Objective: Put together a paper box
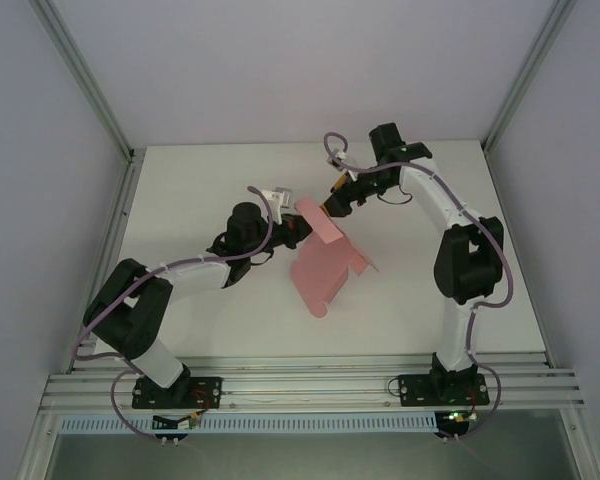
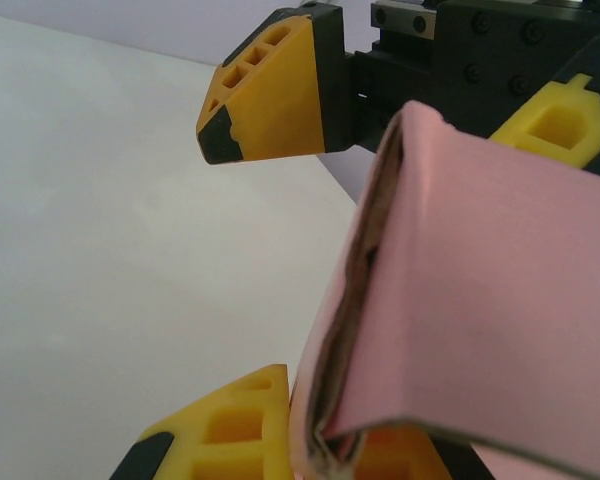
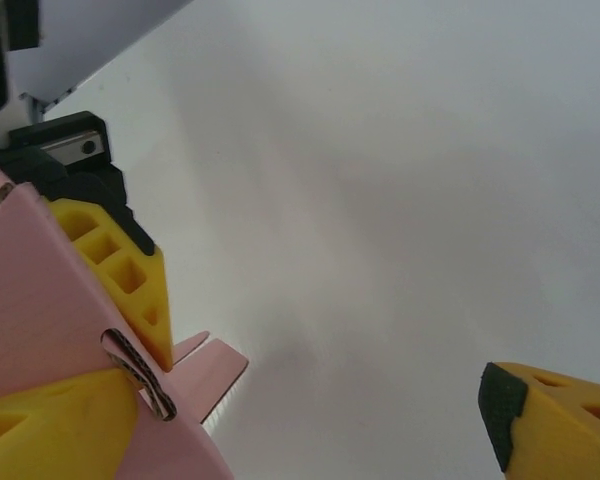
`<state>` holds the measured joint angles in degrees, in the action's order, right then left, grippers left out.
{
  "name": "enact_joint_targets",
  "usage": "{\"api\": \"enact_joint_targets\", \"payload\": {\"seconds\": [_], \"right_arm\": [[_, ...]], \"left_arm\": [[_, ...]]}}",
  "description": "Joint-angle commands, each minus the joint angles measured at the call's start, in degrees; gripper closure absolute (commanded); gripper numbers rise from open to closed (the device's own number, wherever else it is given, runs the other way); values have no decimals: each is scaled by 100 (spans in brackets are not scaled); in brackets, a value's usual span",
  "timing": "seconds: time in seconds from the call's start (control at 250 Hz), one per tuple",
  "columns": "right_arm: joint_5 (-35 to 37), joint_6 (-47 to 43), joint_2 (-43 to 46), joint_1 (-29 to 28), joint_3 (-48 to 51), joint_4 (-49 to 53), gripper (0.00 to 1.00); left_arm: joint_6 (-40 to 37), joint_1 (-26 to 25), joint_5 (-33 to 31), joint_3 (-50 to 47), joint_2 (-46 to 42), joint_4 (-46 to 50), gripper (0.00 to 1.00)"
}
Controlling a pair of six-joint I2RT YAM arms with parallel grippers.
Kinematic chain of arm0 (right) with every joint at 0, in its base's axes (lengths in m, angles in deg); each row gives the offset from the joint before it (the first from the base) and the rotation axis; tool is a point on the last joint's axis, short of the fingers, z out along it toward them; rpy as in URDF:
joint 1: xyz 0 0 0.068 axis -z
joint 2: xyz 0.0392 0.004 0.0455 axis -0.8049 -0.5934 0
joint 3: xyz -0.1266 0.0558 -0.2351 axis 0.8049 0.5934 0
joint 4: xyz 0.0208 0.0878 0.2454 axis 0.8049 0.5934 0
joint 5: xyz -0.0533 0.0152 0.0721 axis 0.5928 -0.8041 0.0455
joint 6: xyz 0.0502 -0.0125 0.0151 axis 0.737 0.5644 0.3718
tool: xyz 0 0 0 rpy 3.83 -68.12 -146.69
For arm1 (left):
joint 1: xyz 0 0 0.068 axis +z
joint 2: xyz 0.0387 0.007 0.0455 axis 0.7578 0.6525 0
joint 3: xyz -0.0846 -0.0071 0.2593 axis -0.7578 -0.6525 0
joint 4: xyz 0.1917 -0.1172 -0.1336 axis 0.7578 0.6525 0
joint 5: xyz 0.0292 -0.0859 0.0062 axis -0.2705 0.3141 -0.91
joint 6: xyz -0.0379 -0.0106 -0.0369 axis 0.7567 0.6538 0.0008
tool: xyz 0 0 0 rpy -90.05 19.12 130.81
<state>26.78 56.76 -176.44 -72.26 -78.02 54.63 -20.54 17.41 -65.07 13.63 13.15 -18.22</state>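
Observation:
The pink paper box [image 1: 325, 272] is held up partly folded over the middle of the table, with one flap [image 1: 318, 222] raised. My left gripper [image 1: 294, 229] is shut on that raised flap; in the left wrist view the doubled pink card [image 2: 480, 300] stands pinched between its yellow fingers [image 2: 230, 430]. My right gripper [image 1: 332, 207] hangs at the flap's top edge from the far side, open. Its yellow fingers [image 2: 270, 90] stand wide apart on either side of the card. In the right wrist view the pink card [image 3: 40, 330] rests against its left finger [image 3: 50, 430], and the other finger [image 3: 560, 420] is far off to the right.
The white table [image 1: 210, 190] has bare room on all sides of the box. Metal frame posts [image 1: 130, 160] stand at the back corners, and a rail [image 1: 310, 385] runs along the near edge by the arm bases.

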Motion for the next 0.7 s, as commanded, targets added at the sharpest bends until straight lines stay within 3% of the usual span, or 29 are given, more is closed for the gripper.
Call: {"api": "enact_joint_targets", "payload": {"seconds": [0.0,0.064,0.152,0.24,0.292,0.479,0.611,0.695], "right_arm": [[222,960,341,-691,219,377,1],[1478,1513,607,-529,373,-168,0],[2605,2183,1104,-93,643,-896,0],[3040,2668,1682,406,867,-1504,0],[3118,2199,2039,456,998,-1660,0],[1966,323,2902,406,1050,-1351,0],[59,-1618,3010,367,705,261,0],[-367,-2509,3113,212,750,899,0]], "left_arm": [[-22,95,-882,116,-236,-394,100],[-225,89,-1152,-132,-542,-98,100],[-617,96,-1581,-466,-940,334,100],[-860,98,-2104,-723,-1222,677,100],[-1025,92,-2270,-848,-1354,793,100],[-1619,96,-2149,-850,-1573,1292,100],[-1753,97,-1742,-771,-1561,1505,100],[-1776,100,-1685,-758,-1536,1534,100]]}}
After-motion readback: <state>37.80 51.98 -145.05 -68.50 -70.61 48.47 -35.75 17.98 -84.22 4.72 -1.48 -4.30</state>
